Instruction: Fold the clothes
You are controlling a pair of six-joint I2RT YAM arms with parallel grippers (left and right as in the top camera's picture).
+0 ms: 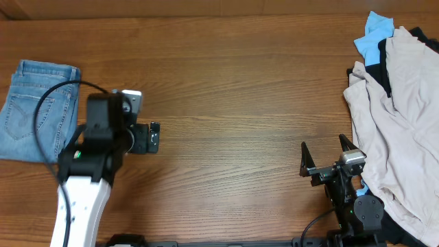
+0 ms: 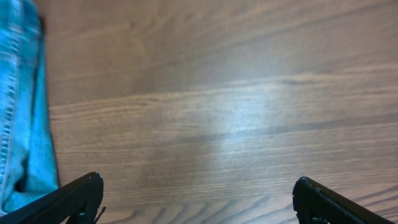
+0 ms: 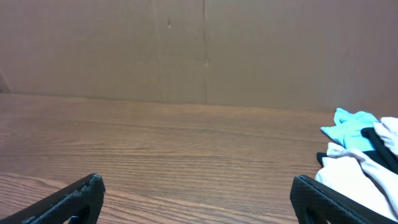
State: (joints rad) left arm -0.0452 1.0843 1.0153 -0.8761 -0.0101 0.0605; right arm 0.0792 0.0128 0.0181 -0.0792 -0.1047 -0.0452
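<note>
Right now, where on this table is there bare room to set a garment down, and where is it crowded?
The widest free patch is the middle of the table, bordered by the left pincer, the right pincer and the far edge. Crowded: the right end, heaped with beige garments and a sky-blue cloth; the folded jeans take the left end.

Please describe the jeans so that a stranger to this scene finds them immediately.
On the wooden table, seen from above, go to the left end. The jeans lie there as a flat, folded rectangle of faded denim. The only other fabrics, a beige pile and a sky-blue cloth, are at the right end.
</note>
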